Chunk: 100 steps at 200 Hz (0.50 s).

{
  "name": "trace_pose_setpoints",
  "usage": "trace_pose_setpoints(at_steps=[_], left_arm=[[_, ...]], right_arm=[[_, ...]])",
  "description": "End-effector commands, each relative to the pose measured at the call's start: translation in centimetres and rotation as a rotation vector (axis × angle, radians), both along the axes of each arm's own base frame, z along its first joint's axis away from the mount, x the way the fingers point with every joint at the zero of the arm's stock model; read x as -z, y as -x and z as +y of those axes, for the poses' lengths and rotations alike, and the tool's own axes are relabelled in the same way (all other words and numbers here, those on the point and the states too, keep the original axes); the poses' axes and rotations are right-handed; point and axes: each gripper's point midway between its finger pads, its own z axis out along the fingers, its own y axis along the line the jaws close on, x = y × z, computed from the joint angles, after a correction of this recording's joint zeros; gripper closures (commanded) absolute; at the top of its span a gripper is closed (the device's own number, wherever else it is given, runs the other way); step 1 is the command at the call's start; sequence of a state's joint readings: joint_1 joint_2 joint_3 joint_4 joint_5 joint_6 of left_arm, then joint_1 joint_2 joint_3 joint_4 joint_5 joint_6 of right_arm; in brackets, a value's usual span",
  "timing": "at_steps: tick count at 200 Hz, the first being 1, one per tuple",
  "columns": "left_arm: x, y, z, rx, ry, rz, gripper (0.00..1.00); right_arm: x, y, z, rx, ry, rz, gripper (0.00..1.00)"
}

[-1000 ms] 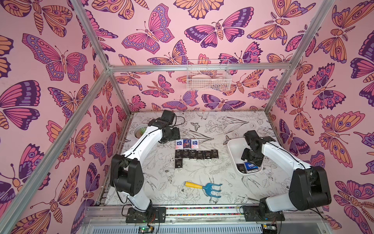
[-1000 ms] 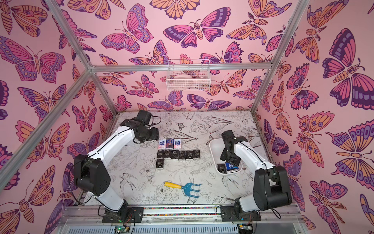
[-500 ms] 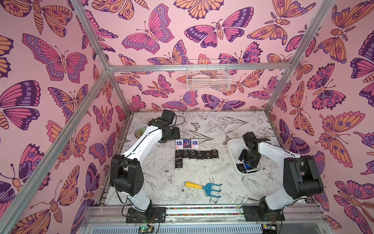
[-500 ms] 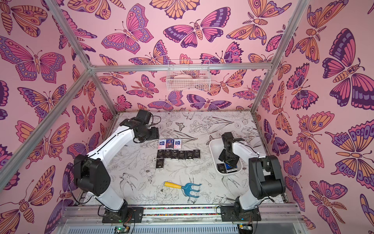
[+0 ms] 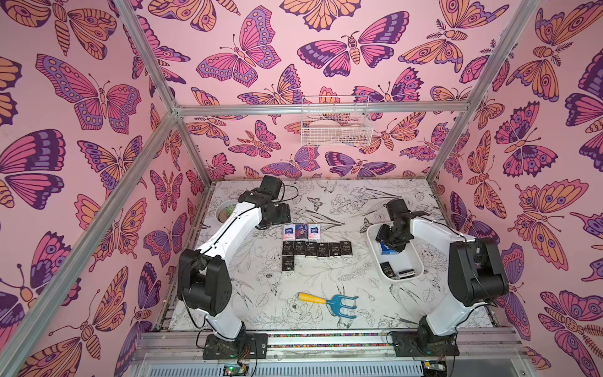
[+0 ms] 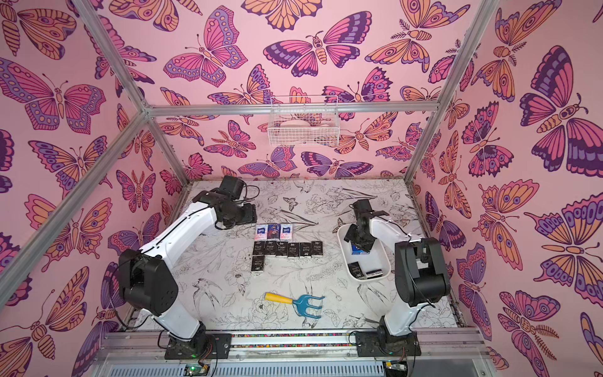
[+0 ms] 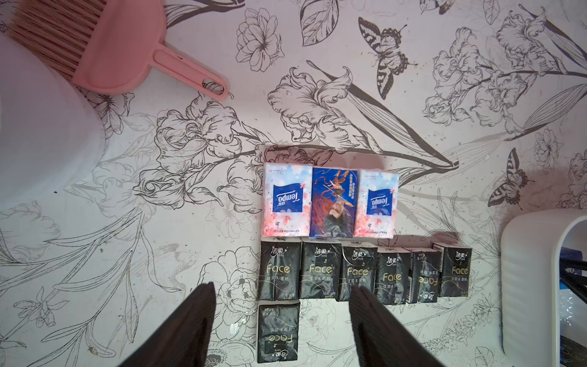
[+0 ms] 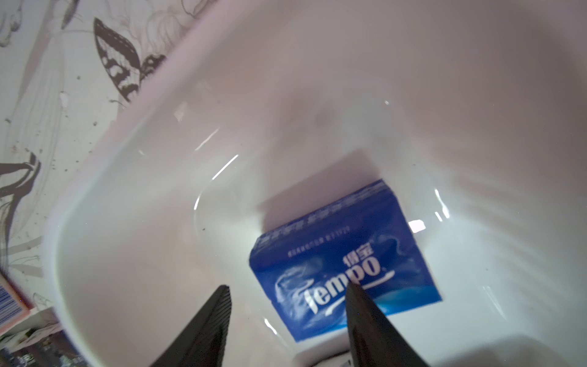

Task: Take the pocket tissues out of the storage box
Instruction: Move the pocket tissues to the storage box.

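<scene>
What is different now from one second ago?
The right arm's elbow swung inward, and the right gripper moved along the box toward its far end, fingers open. The blue packet seems to have shifted with it, from the near end toward the middle. The left arm, the laid-out packets and the rake stayed put.

Both top views hang high over the 6 o'clock edge, facing 12 o'clock and steeply down — each takes in the whole tabletop [image 5: 326, 202], nearly identical but shifted slightly sideways. The left wrist camera, near 10 o'clock, looks almost straight down from moderate height on the rows of pocket tissues [image 7: 327, 203] at centre, catching the storage box [image 7: 521, 286] rim. The right wrist camera sits close inside that box at 3 o'clock, tilted over a blue packet [image 8: 317, 254] — ground the top views share.
</scene>
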State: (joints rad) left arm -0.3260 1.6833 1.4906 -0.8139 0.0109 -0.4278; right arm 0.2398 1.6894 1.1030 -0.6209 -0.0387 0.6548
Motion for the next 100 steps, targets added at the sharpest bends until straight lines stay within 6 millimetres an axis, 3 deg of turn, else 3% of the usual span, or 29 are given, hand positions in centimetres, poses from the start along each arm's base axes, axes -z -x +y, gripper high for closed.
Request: trace_pose_setpoints(at_steps=[1,16,55,100], left_arm=[[-0.6,0.2,-0.3,0.001,0.003,0.001,0.27],[-0.6,0.1,-0.5,0.004,0.003,0.001,0.27],[-0.7,0.3,-0.9,0.016,-0.003,0.0,0.27],[-1.1,0.7,-0.5,0.015,-0.019,-0.002,0.27]], right_arm=[[-2.5,0.5,0.1,0.011,-0.017,-0.064,0.38],[-2.8,1.2,-0.3,0.049,-0.024,-0.08,0.37],[-0.6,2.8,-1.0,0.171,-0.05,-0.048,0.36],[0.0,2.2,-1.9,0.252,-0.047,-0.116,0.35]])
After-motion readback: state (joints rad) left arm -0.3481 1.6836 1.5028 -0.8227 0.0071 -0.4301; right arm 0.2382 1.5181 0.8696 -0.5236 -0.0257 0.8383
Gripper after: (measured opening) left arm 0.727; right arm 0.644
